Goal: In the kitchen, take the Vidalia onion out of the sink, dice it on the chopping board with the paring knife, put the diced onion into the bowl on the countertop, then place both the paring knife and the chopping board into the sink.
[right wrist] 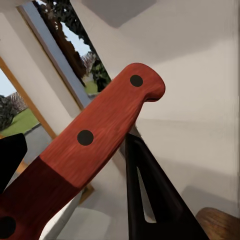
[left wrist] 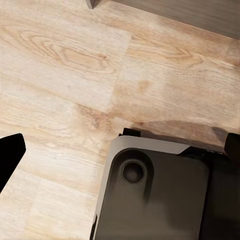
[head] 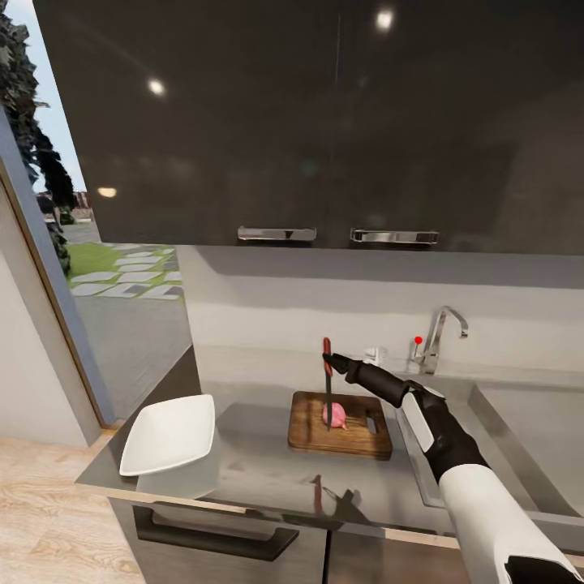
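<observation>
Red-handled paring knife [head: 328, 381], pinkish Vidalia onion [head: 334, 416], dark brown chopping board [head: 341, 424], white bowl [head: 169, 434], grey countertop [head: 251, 470].

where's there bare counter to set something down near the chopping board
Bare countertop runs between the bowl and the chopping board, and along the front edge below the board. The board itself is crowded: the Vidalia onion sits there with the right gripper holding the paring knife upright over it.

I see dark glossy wall cabinets [head: 324, 122] across the top of my head view, two chrome handles [head: 276, 234] at their lower edge. A pale wall [head: 324, 308] runs below. At left, a window [head: 89, 243] shows garden; light wood floor [head: 49, 519] fills the lower left.
</observation>
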